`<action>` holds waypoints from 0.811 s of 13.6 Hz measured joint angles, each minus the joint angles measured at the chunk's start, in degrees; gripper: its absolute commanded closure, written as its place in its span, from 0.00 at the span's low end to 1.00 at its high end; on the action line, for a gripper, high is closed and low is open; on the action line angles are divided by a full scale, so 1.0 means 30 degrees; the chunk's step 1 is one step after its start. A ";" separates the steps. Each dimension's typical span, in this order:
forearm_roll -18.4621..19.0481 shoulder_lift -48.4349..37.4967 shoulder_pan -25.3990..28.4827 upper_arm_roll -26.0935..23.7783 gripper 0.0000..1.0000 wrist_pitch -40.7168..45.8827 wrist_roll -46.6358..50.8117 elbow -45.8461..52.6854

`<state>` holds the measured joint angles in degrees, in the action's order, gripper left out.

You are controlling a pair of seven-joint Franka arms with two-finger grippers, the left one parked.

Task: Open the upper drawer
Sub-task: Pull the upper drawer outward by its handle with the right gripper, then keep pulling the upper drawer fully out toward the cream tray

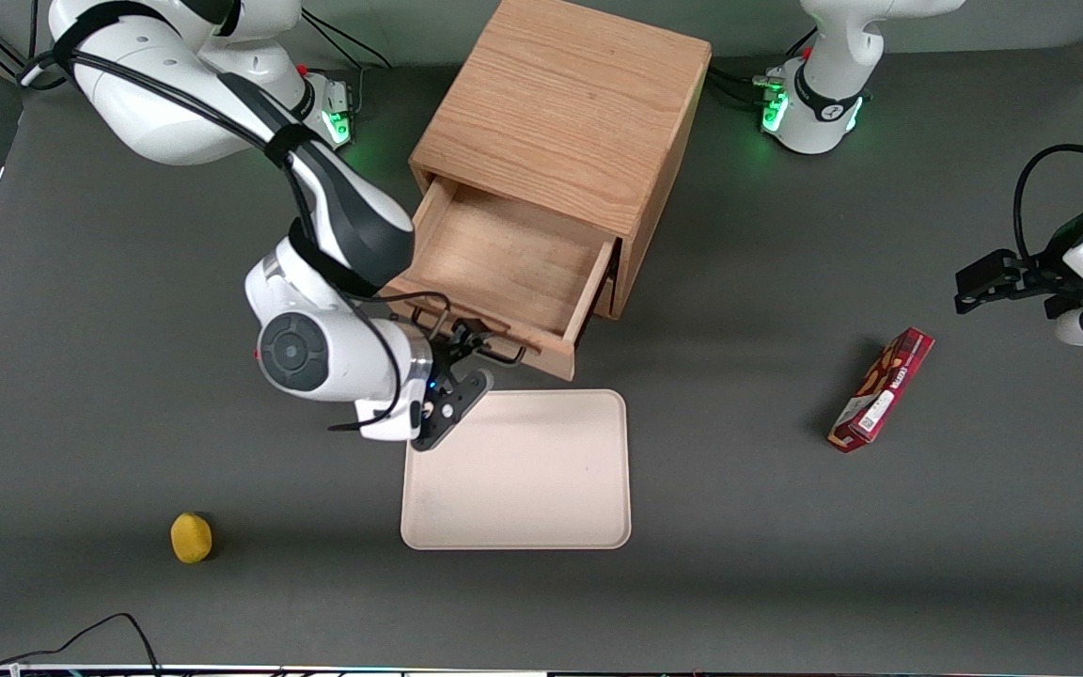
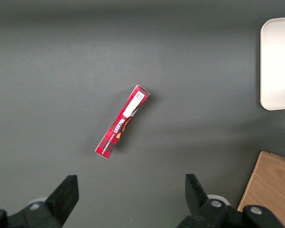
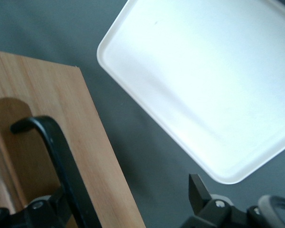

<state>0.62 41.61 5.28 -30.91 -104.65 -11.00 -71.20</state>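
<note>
The upper drawer of the oak cabinet stands pulled well out, its inside empty. Its front panel faces the front camera and also shows in the right wrist view. The thin black bar handle shows close up in the right wrist view. My right gripper is at that handle and open. In the wrist view the gripper has the handle just inside one finger, and the other finger is far apart over the table. The lower drawer is hidden beneath the open one.
A cream tray lies on the table just in front of the open drawer, also in the right wrist view. A red snack box lies toward the parked arm's end. A yellow fruit sits near the front edge.
</note>
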 measured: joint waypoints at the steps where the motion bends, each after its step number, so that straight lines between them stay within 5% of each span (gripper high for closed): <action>1: 0.0000 0.0111 0.0004 0.0227 0.00 0.0056 -0.0342 0.0313; 11: 0.0011 0.1409 0.0079 0.1621 0.00 0.0900 -0.2367 0.3489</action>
<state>0.65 45.83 5.52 -26.04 -101.95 -18.10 -60.74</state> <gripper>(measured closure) 0.000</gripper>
